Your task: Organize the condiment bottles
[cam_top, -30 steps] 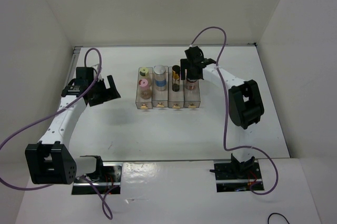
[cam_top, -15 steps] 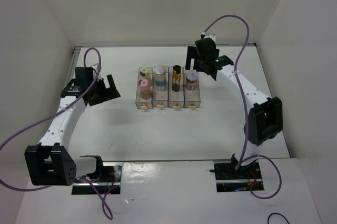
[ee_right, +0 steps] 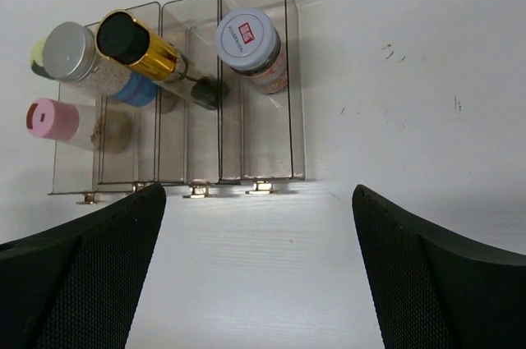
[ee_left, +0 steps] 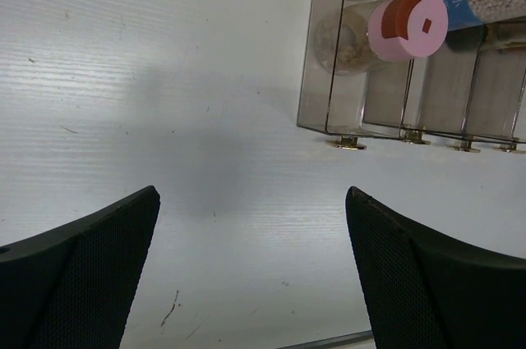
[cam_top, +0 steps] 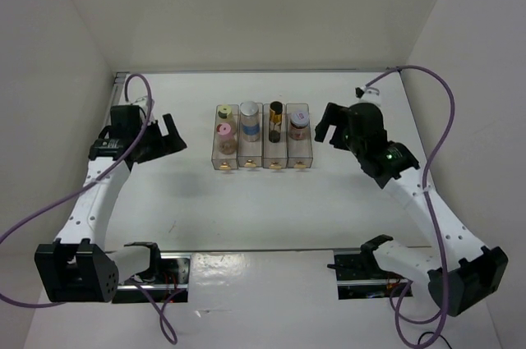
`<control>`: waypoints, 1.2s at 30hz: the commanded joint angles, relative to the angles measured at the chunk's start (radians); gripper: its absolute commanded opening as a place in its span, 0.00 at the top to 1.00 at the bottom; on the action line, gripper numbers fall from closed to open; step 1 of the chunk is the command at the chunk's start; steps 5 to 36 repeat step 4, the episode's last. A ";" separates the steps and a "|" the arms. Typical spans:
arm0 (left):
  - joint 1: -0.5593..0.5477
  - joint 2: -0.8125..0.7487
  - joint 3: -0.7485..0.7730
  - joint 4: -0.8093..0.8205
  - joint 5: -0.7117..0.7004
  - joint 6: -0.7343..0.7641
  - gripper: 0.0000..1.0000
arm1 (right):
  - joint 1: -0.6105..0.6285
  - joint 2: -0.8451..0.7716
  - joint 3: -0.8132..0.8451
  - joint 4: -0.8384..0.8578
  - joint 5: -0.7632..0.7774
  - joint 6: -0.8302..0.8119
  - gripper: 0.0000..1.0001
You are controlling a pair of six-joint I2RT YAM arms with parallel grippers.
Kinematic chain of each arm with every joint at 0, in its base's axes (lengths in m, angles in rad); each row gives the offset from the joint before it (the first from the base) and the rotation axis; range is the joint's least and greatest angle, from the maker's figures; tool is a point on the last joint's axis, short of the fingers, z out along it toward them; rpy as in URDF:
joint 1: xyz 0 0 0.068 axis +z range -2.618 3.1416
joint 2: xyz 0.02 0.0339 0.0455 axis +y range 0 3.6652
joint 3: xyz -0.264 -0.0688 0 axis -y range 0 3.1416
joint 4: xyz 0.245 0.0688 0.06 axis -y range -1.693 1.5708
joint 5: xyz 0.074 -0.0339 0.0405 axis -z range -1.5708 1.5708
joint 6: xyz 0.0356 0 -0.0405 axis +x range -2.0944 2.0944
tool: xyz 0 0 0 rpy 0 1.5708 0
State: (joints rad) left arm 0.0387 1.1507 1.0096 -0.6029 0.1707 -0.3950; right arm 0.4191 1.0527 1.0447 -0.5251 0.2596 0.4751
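Observation:
Four clear bins (cam_top: pixel 300 154) stand in a row at the table's middle. The leftmost holds the yellow-green-lid jar (cam_top: pixel 223 110) and the pink-lid jar (cam_top: pixel 223 130). The others hold the silver-lid jar with a blue label (cam_top: pixel 249 112), the dark bottle with a gold band (cam_top: pixel 275 116) and the white-grey-lid jar (cam_top: pixel 299 121). The right wrist view shows these: pink-lid jar (ee_right: pixel 51 117), blue-label jar (ee_right: pixel 67 50), dark bottle (ee_right: pixel 136 43), white-grey-lid jar (ee_right: pixel 246 38). My right gripper (cam_top: pixel 329 129) is open and empty, right of the bins. My left gripper (cam_top: pixel 166 139) is open and empty, left of them.
White walls close the table on the left, back and right. The bins have small brass knobs (ee_right: pixel 260 187) on their near ends. Purple cables loop over both arms. In the left wrist view the pink-lid jar (ee_left: pixel 407 25) and the bin wall (ee_left: pixel 329 111) lie ahead to the right.
My right gripper has left the white-grey-lid jar standing in the rightmost bin and drawn back to the right and nearer. The left arm has barely moved.

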 commanded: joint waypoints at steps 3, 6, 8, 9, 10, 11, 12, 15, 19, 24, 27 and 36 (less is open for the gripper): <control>0.007 -0.020 0.012 -0.001 -0.006 0.005 0.00 | 0.007 -0.060 -0.051 0.025 -0.005 0.017 0.02; 0.007 -0.020 0.023 -0.001 -0.023 0.005 0.00 | 0.007 -0.080 -0.051 0.025 -0.005 0.017 0.02; 0.007 -0.020 0.023 -0.001 -0.023 0.005 0.00 | 0.007 -0.080 -0.051 0.025 -0.005 0.017 0.02; 0.007 -0.020 0.023 -0.001 -0.023 0.005 0.00 | 0.007 -0.080 -0.051 0.025 -0.005 0.017 0.02; 0.007 -0.020 0.023 -0.001 -0.023 0.005 0.00 | 0.007 -0.080 -0.051 0.025 -0.005 0.017 0.02; 0.007 -0.020 0.023 -0.001 -0.023 0.005 0.00 | 0.007 -0.080 -0.051 0.025 -0.005 0.017 0.02; 0.007 -0.020 0.023 -0.001 -0.023 0.005 0.00 | 0.007 -0.080 -0.051 0.025 -0.005 0.017 0.02; 0.007 -0.020 0.023 -0.001 -0.023 0.005 0.00 | 0.007 -0.080 -0.051 0.025 -0.005 0.017 0.02; 0.007 -0.020 0.023 -0.001 -0.023 0.005 0.00 | 0.007 -0.080 -0.051 0.025 -0.005 0.017 0.02; 0.007 -0.020 0.023 -0.001 -0.023 0.005 0.00 | 0.007 -0.080 -0.051 0.025 -0.005 0.017 0.02; 0.007 -0.020 0.023 -0.001 -0.023 0.005 0.00 | 0.007 -0.080 -0.051 0.025 -0.005 0.017 0.02; 0.007 -0.020 0.023 -0.001 -0.023 0.005 0.00 | 0.007 -0.080 -0.051 0.025 -0.005 0.017 0.02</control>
